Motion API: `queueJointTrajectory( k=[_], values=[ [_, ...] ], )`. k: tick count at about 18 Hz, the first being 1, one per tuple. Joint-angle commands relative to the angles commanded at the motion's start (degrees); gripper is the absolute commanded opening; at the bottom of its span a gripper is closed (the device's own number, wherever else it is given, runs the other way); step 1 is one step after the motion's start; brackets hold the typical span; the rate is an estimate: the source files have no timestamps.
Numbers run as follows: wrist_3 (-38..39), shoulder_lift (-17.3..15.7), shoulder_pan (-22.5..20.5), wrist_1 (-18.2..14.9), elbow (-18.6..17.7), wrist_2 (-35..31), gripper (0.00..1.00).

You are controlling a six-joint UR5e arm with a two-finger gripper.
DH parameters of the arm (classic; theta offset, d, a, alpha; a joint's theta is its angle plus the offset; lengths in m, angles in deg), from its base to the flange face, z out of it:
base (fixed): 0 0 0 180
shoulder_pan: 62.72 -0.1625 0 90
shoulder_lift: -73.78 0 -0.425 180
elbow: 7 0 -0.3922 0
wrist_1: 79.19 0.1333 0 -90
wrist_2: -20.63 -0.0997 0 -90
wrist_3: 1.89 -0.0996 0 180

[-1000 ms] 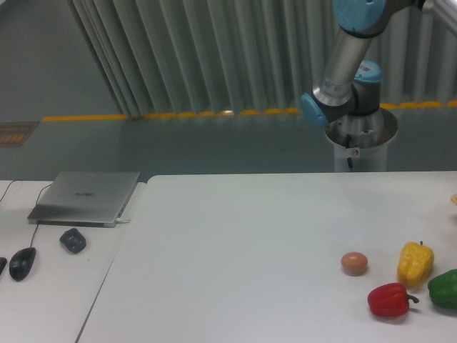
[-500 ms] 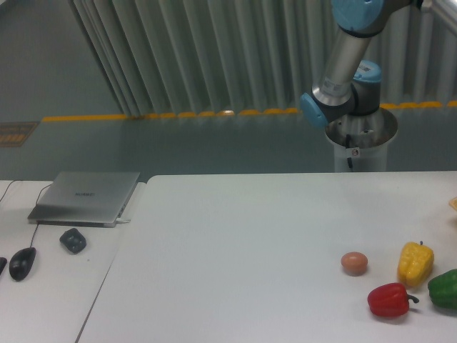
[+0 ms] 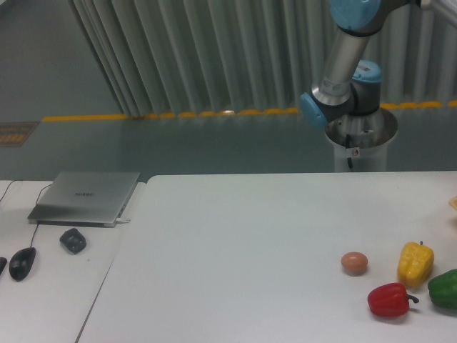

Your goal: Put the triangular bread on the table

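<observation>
- The arm rises from its pedestal behind the table and leaves the picture at the top right, so the tool is out of sight; I cannot say if it is apart, together or clamped on something.
- At the right border, a very small golden-tan piece shows just above the table. It is possibly the triangular bread, but too little is visible to be sure.
- A brown egg, a yellow pepper, a red pepper and a green pepper lie together at the near right of the table.
- In my judgement the bread is not yet put down in view.
</observation>
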Motion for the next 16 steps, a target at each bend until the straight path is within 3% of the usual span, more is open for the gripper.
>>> queueJointTrajectory(
  k=[4, 10, 16],
  values=[
    [6.06, -1.05, 0.0, -7.04, 1.85, 10.99, 0.0],
    [15.55, -3.16, 3.42, -8.89, 0.63, 11.88, 0.01],
    [21.0, -5.36, 6.85, -7.75, -7.89, 11.27, 0.09]
  ],
)
